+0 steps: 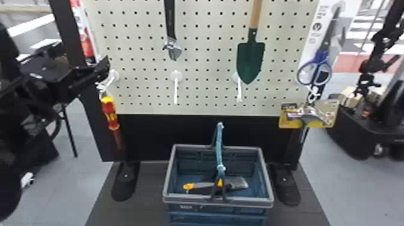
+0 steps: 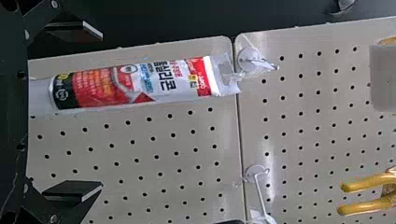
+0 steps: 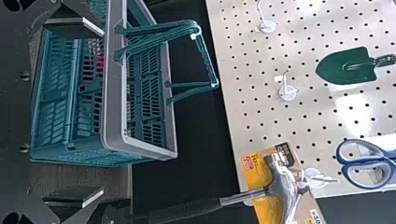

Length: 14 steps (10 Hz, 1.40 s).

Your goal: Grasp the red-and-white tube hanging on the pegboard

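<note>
Red-and-white tube (image 2: 140, 84) hangs vertical, crimped end up on hook (image 2: 247, 59); left fingers (image 2: 72, 189) and right fingers (image 3: 70, 196) spread apart.

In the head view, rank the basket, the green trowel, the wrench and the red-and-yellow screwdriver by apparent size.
1. basket, nearest the camera.
2. green trowel, cut off by the top edge.
3. wrench and red-and-yellow screwdriver: too alike to rank; the wrench is also cut off.

A workshop: hand tools hang on a pegboard (image 1: 210, 45) above a basket (image 1: 264, 180).
</note>
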{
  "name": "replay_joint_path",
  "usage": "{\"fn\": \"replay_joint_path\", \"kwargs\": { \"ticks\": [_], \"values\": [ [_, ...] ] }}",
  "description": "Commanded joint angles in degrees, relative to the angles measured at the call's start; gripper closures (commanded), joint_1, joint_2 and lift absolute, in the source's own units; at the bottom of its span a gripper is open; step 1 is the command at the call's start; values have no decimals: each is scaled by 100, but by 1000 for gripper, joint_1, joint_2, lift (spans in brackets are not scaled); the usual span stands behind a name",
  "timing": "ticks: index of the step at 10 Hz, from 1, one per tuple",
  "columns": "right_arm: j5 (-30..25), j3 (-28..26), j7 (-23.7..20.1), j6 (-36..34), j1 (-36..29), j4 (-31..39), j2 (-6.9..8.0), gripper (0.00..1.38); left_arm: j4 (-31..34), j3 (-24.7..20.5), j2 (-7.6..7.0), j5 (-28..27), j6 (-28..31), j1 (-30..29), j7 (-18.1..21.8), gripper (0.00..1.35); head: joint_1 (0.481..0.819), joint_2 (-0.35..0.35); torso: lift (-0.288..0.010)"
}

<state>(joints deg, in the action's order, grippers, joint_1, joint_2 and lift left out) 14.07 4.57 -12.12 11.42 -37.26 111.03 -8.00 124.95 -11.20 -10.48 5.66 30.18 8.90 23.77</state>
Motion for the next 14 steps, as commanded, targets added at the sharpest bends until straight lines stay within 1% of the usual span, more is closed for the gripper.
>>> {"fn": "replay_joint_path", "kwargs": {
  "ticks": [1, 3, 5, 6, 8, 9, 10, 11, 14],
  "values": [
    [8, 0, -10, 0, 7, 0, -9, 117, -647, 57, -86, 164, 103, 485, 84, 171, 549, 0, -100],
    [8, 0, -10, 0, 7, -14, -9, 117, -801, 180, -86, 137, 182, 780, 58, 171, 549, 0, -100],
    [8, 0, -10, 0, 32, -28, -26, 114, -1054, 312, -226, 41, 217, 1248, 84, 180, 549, 0, -100],
    [-1, 0, -10, 0, 32, -14, -26, 117, -1054, 303, -244, -30, 147, 1235, 84, 256, 549, 0, -100],
    [8, 0, -10, 0, 19, -14, -26, 121, -1068, 268, -253, 5, 217, 1211, 102, 912, 549, 0, -100],
    [17, 0, -1, 0, 7, -14, -26, 122, -1054, 277, -262, -82, 252, 1223, 155, 1042, 549, 0, -100],
    [17, 0, -10, 0, 7, -28, -26, 130, -1054, 277, -288, -144, 314, 1223, 251, 1073, 549, 0, -100],
    [26, 0, -10, 0, -5, -14, -26, 140, -1026, 277, -288, -188, 322, 1186, 260, 1227, 549, 0, -100],
    [26, 0, -1, 0, -5, -28, -26, 150, -1012, 277, -288, -179, 296, 1162, 260, 1217, 549, 0, -100]
  ]
}}
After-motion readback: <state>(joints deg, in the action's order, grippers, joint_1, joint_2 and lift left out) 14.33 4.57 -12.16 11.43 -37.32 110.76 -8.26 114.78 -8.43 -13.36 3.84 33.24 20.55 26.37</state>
